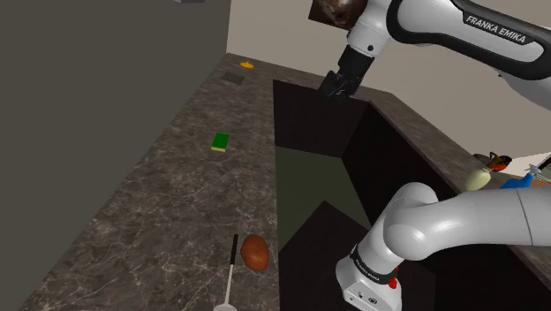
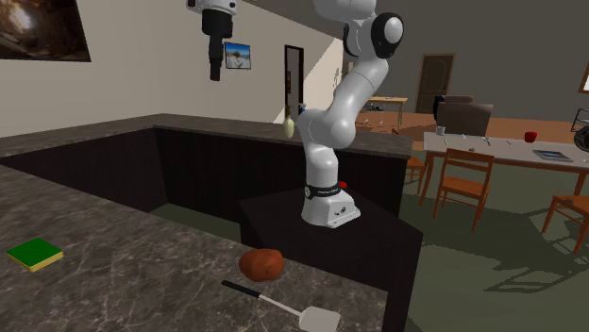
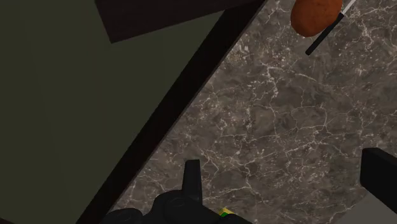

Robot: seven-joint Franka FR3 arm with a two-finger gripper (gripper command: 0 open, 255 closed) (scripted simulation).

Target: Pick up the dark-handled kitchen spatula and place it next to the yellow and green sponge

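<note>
and the gripper (image 1: 340, 86) hangs high over the far end of the worktop (image 1: 168, 203), wide open, nothing in it. in the wrist view its two black fingers (image 3: 191, 181) stand well apart with bare marbled stone between them. the sponge (image 1: 221, 141), green on top with a yellow edge, lies on the stone towards the gripper's end. the spatula (image 1: 232, 265) is the other way entirely: down at the shoulder view's bottom edge, flat on the worktop, well apart from gripper and sponge alike.

here's the bit that matters: its long axis runs along the length of the worktop, dark handle end pointing back toward the sponge, pale blade out at the near end. so the reach, i'd say, is a long one along the worktop and a good way down, and the fingers want to close across that thin handle, not along it.

one snag: a brown rounded lump (image 1: 254, 252) sits just beside the handle, on the side toward the stand (image 2: 387, 236); whether the two touch i can't tell. a finger coming down on that side has little room, by my reckoning.
</note>
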